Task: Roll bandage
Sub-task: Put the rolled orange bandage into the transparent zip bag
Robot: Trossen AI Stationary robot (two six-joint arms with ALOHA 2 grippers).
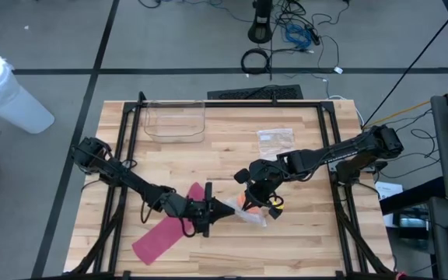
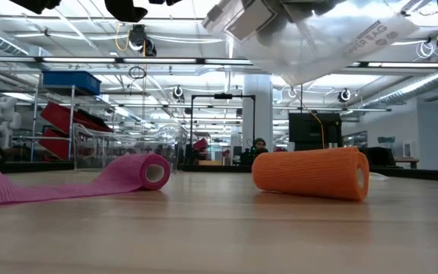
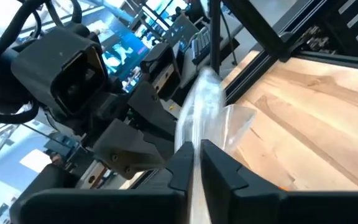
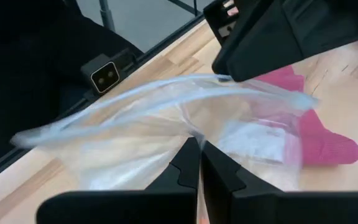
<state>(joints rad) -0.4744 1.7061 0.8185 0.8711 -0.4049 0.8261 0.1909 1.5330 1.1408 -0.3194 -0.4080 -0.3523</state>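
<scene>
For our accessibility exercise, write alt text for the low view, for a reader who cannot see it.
An orange bandage roll lies on its side on the wooden table, with a partly unrolled pink bandage to its left, its loose tail trailing left. A clear plastic bag hangs above them, against a bright workshop behind.

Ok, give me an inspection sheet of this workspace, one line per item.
Surface: wooden table in a black frame.
Job's things: pink bandage, partly unrolled, on the table; orange bandage roll lying on its side beside it.
Clutter: clear plastic bag lifted between both arms; clear bin and a small packet toward the far edge.
Grippers: left gripper shut on the bag's edge; right gripper shut on the bag too.
Cables: loose cables on the floor beyond the table.
Surroundings: white container on the floor; shelves and a person far behind.
</scene>
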